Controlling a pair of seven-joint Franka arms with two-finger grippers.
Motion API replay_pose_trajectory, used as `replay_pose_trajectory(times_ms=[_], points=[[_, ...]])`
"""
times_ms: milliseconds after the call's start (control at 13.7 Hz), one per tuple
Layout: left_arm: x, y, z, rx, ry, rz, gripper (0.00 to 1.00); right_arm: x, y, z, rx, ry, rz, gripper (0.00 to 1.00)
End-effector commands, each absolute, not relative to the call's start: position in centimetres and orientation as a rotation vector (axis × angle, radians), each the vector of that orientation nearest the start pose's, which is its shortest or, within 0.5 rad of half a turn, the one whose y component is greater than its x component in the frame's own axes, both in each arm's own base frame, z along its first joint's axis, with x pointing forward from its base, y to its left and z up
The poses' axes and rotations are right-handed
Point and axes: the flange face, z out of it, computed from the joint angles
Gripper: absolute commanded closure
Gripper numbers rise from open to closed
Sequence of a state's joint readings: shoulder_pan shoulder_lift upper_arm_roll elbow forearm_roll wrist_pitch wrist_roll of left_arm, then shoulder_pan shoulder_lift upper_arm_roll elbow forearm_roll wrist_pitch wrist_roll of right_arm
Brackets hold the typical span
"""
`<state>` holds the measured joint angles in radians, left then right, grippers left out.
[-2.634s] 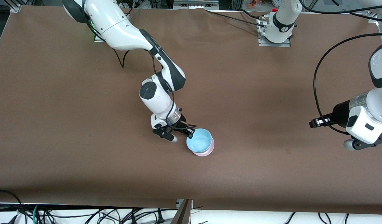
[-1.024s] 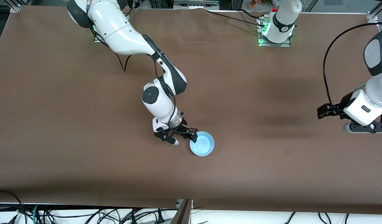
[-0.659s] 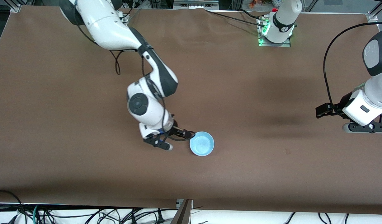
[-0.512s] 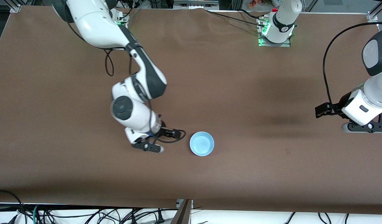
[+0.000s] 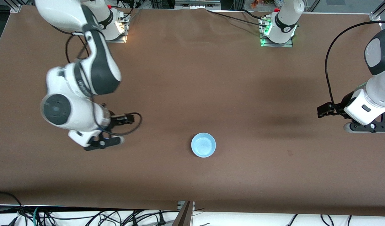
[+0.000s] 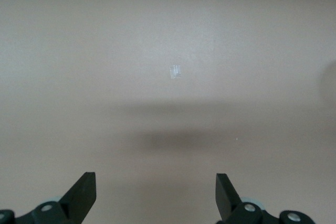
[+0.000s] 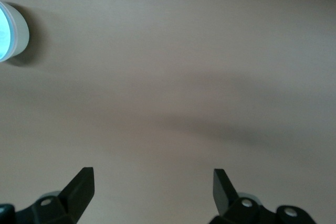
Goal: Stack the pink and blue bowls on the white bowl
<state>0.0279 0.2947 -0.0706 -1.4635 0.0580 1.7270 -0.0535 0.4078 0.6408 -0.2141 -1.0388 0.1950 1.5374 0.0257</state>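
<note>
The light blue bowl sits upright on the brown table, near its middle. From above only its rim and inside show; the pink bowl and the white bowl are hidden under it. The right wrist view catches the bowl at its edge, with a pale outer wall; I cannot tell which bowl that wall belongs to. My right gripper hangs open and empty over bare table toward the right arm's end, well apart from the bowl. My left gripper waits open over the left arm's end. Both wrist views show spread fingers, left gripper and right gripper.
The two arm bases stand along the table's edge farthest from the camera. Cables hang below the nearest edge. A small pale scrap lies on the table under the left gripper. A faint dark mark sits beside the bowl.
The right gripper let go of the blue bowl, which settled down over the pink one. The right arm then swung away toward its own end of the table. The left arm barely moved.
</note>
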Motion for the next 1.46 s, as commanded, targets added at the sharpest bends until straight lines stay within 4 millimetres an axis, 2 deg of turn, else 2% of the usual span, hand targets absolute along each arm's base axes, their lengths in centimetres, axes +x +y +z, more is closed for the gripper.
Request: replay_pose_trajectory(times_ms=[0,146,220,366,439,659,805,1024,1098,1390], points=[[64.1,-1.8,51.5,-3.091,0.028,0.029,0.00,64.0,15.9,51.0,-3.037,-0.278,0.241,0.00],[64.1,-1.8,51.4,-3.091,0.028,0.029,0.00,61.6,12.2,53.2,-3.117,-0.278,0.247,0.00],[64.1,-1.8,51.3,-3.091,0.028,0.031,0.00,60.4,9.8,54.8,-3.128,-0.233,0.218,0.00],[64.2,-1.8,51.4,-3.093,0.025,0.024,0.00,58.6,6.4,58.4,-3.122,-0.154,0.130,0.00],[64.2,-1.9,51.3,-3.093,0.028,0.026,0.00,57.9,4.9,59.0,-3.123,-0.113,0.120,0.00],[64.2,-2.0,51.3,-3.093,0.030,0.024,0.00,56.2,3.9,60.6,-3.209,-0.203,0.138,0.00],[64.5,-2.6,51.3,-3.095,0.018,0.016,0.00,55.8,2.8,60.6,-3.202,-0.208,0.195,0.00],[64.6,-3.0,51.1,-3.096,0.025,0.018,0.00,55.4,2.4,60.6,-3.160,-0.167,0.226,0.00],[64.7,-3.0,51.1,-3.095,0.027,0.016,0.00,55.5,1.5,60.6,-3.145,-0.136,0.225,0.00],[64.6,-3.9,51.3,-3.093,0.049,0.010,0.00,55.3,1.2,60.3,-3.145,-0.145,0.257,0.00]])
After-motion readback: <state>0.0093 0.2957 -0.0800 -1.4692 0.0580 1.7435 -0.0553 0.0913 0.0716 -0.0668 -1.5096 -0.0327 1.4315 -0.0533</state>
